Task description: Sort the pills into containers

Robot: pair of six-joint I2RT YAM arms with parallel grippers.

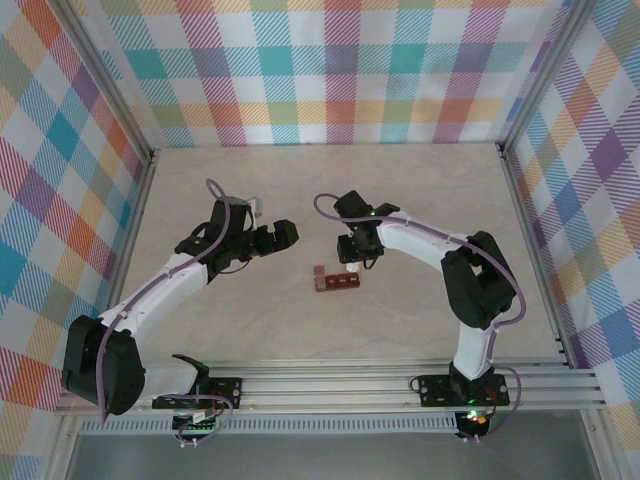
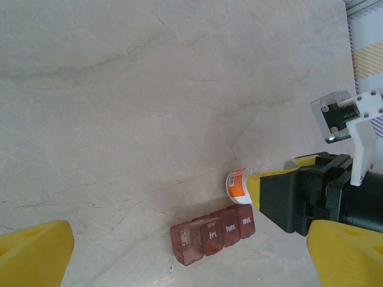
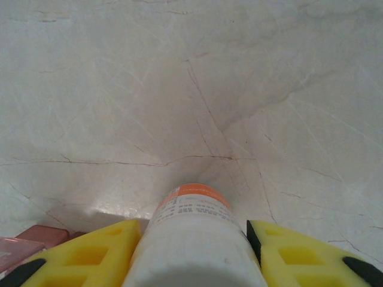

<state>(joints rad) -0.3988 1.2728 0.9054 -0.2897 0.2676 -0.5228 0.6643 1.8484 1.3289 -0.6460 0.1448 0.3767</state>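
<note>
While the dark red-brown strip of four pill containers [image 2: 212,236] lies flat on the pale table [image 1: 250,320] between the arms, a white, orange-labelled pill bottle [image 3: 192,206] is held just beside one end. The right gripper [image 3: 191,239] pinches the bottle's body, and it should probably tip slowly over one compartment. The left gripper [image 1: 278,238] hangs nearby, fingers spread wide, free to steady the strip.

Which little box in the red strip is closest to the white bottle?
The end box marked Wed. of the red strip. It lies nearest the white bottle; the other three stretch away from it.
</note>
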